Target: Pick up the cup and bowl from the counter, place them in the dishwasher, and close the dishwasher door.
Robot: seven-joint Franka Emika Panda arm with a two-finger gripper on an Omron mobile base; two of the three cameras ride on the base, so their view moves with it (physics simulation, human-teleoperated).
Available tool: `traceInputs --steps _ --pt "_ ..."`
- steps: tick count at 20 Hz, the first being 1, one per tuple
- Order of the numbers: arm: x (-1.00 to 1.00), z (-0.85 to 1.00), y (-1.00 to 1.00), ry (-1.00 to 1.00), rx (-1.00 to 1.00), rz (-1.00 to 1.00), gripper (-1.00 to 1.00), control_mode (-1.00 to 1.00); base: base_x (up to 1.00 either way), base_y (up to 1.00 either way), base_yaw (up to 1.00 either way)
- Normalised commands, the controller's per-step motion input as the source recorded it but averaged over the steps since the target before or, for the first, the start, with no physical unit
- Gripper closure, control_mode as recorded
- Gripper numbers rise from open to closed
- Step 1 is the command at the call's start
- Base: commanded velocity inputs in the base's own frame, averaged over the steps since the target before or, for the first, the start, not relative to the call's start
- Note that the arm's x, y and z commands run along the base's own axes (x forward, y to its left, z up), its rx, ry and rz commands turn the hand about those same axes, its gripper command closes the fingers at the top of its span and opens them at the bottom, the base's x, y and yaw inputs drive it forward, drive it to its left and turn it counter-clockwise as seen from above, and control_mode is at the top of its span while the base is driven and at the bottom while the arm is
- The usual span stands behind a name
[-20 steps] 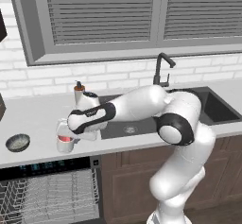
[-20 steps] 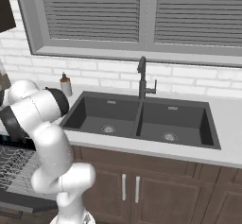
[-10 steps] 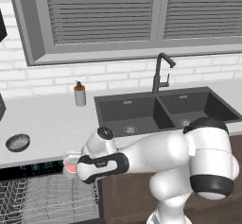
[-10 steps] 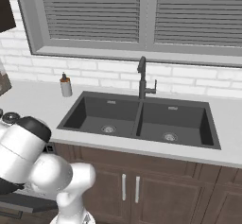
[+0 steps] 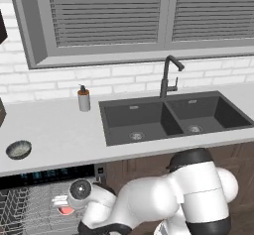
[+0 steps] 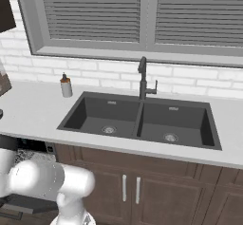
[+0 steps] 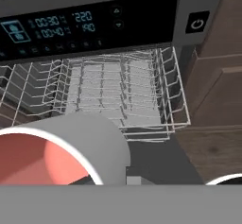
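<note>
Cup (image 7: 61, 147) lowered from counter to dishwasher (image 7: 90, 27) display reading 00:30, 220.

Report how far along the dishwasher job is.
Done: the cup is off the counter. In hand: the shut gripper holds it over the open dishwasher's rack. Left: set it in, fetch the bowl from the counter, close the door.

The counter (image 5: 64, 135) is carrying the bowl (image 5: 19, 149) near its left front edge and a soap bottle (image 5: 84, 99) standing at its back edge.
</note>
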Motion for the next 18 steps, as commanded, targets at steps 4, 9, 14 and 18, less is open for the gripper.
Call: traceInputs --steps 4,9,14,18 --pt "0.02 0.16 0.58 0.0 -0.06 -0.11 1.0 -1.0 0.0 0.0 0.0" --pt "0.1 0.02 0.07 0.0 0.01 0.0 1.0 -1.0 0.0 0.0 0.0" --pt "0.27 -0.1 -0.15 0.01 0.09 0.02 1.0 -1.0 0.0 0.0 0.0" --pt "0.14 -0.57 -0.56 0.0 0.23 0.1 1.0 -1.0 0.0 0.0 0.0"
